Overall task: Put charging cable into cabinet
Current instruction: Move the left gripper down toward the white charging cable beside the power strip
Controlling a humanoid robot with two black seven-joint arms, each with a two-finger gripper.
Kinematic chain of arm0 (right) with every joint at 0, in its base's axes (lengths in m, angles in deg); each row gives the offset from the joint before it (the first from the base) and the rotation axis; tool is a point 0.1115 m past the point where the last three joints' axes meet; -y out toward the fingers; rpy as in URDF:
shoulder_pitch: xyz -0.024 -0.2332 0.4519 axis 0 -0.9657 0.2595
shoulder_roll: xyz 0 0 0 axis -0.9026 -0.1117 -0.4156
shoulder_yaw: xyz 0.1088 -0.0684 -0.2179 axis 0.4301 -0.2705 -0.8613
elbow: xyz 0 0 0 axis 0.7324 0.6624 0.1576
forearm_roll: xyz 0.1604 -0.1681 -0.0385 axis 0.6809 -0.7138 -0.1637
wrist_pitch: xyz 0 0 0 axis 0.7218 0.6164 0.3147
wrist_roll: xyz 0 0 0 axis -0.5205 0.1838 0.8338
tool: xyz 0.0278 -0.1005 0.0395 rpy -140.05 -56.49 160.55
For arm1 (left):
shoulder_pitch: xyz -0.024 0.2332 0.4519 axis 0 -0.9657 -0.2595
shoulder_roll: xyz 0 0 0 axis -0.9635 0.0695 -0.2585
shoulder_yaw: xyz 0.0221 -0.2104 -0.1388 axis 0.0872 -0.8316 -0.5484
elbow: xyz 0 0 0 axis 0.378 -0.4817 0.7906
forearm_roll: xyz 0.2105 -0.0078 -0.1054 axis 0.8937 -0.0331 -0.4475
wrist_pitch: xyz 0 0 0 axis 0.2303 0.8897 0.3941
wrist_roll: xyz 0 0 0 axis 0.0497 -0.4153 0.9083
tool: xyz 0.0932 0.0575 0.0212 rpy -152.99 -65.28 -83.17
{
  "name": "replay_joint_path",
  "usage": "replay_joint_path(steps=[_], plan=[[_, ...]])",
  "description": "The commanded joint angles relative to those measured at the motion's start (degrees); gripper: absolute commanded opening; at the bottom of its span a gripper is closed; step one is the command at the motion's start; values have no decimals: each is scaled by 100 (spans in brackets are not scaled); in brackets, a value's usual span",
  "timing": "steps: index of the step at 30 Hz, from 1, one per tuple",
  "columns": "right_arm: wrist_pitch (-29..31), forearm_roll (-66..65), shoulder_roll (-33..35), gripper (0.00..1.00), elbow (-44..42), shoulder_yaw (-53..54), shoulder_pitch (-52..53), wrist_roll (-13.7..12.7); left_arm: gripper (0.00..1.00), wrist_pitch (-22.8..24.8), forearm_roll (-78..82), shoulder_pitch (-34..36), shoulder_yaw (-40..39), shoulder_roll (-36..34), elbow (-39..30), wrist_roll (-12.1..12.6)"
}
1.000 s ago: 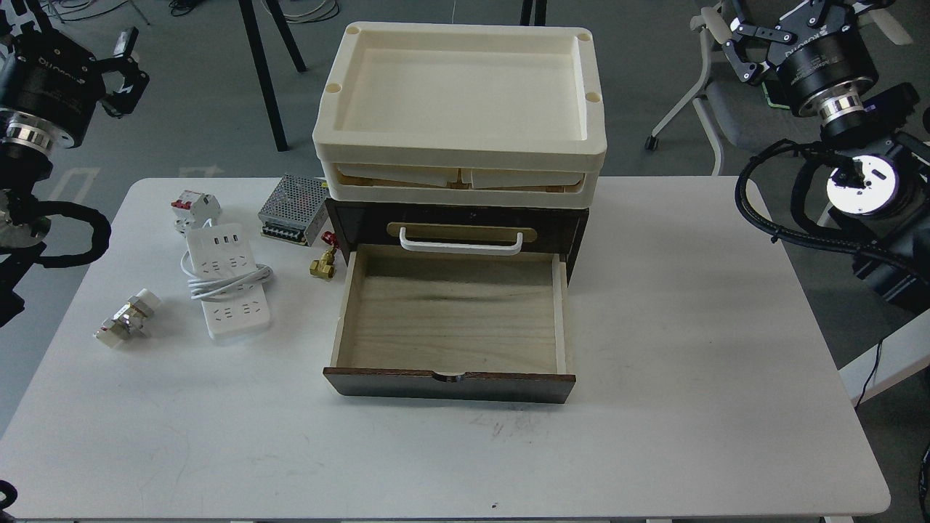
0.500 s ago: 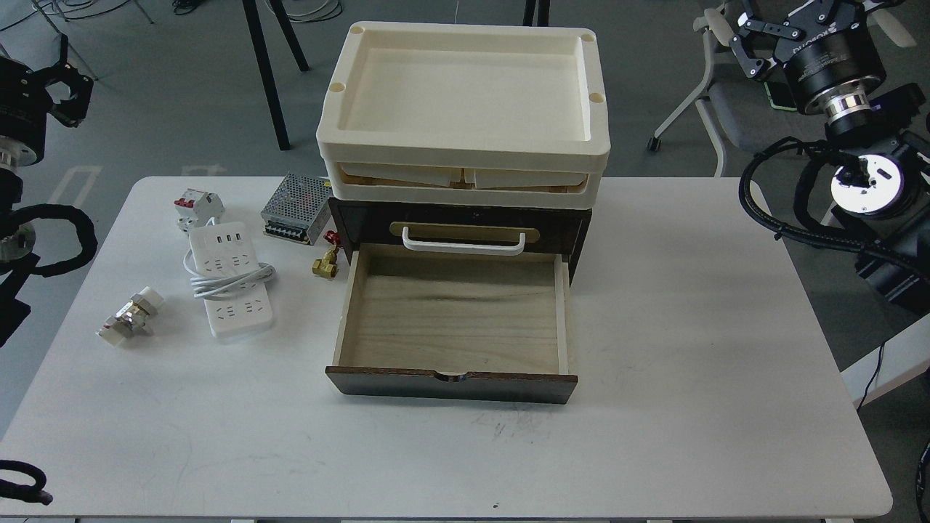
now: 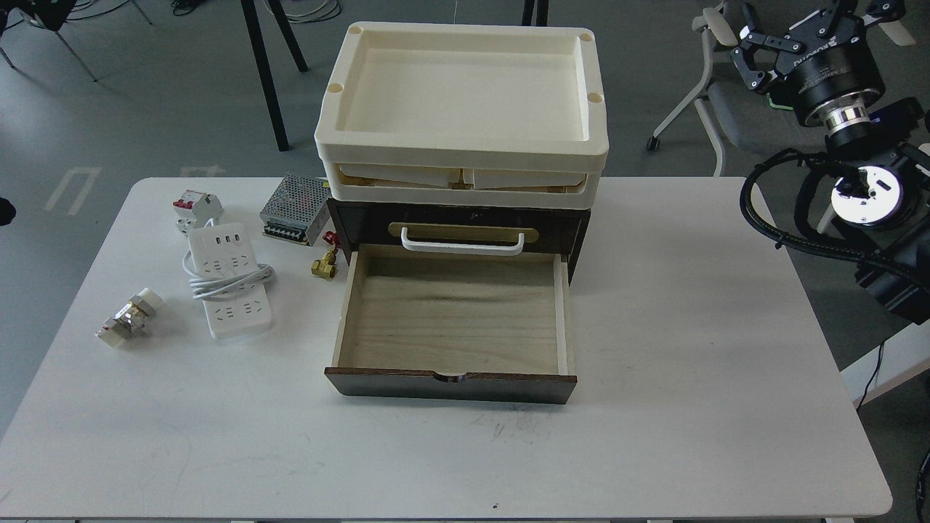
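Observation:
The charging cable (image 3: 229, 280), a white power strip with its cord wound round the middle, lies on the white table (image 3: 697, 349) left of the cabinet. The cabinet (image 3: 567, 225) is a dark brown box at the table's back centre. Its lower light wood drawer (image 3: 450, 319) is pulled out and empty. A white handle (image 3: 462, 242) sits on the closed front above it. Cream trays (image 3: 461, 94) are stacked on top. My right gripper (image 3: 814, 25) is raised at the far right, off the table, its fingers spread and empty. My left gripper is out of view.
Near the cable lie a white-and-red circuit breaker (image 3: 195, 207), a silver mesh power-supply box (image 3: 294, 209), a small brass valve (image 3: 325, 263) and a metal fitting (image 3: 127, 317). A chair (image 3: 708, 94) stands behind the table's right side.
My left arm has pulled back to the left and left the view. My right arm has shifted only slightly. The cable and the drawer have not moved.

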Motion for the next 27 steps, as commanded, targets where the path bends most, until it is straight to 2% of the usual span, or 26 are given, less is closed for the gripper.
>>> replay_joint_path(steps=[1, 5, 6, 10, 12, 15, 19, 23, 27], plan=[[1, -1, 16, 100, 6, -2, -71, -1, 99, -4, 2296, -200, 91, -881, -1411, 0], [1, -1, 165, 100, 6, 7, -89, -1, 99, -4, 4397, -570, 336, -1743, -2310, 0], [1, -1, 174, 100, 6, -2, -98, -1, 99, -148, 4960, -605, 520, -1867, -2389, 0], [1, -1, 219, 100, -3, -2, -133, -1, 98, -1237, 7842, -553, 1504, -1947, -2312, 0], [1, -1, 219, 100, -3, -2, -177, -1, 98, -1625, 8523, -553, 1795, -1842, -2005, 0], [1, -9, 236, 100, -3, -46, -378, -1, 98, -1661, 8944, -501, 1866, -1421, -1338, 0], [1, 26, 578, 100, 67, 76, -687, -1, 97, -1714, 10446, -378, 1893, -728, -529, 0], [1, 8, 745, 100, 383, 244, -766, -1, 97, -1714, 10460, -360, 1910, 55, 227, 0], [1, -1, 860, 100, 437, 244, -731, -1, 97, -1714, 10460, -351, 1919, 531, 527, 0]])
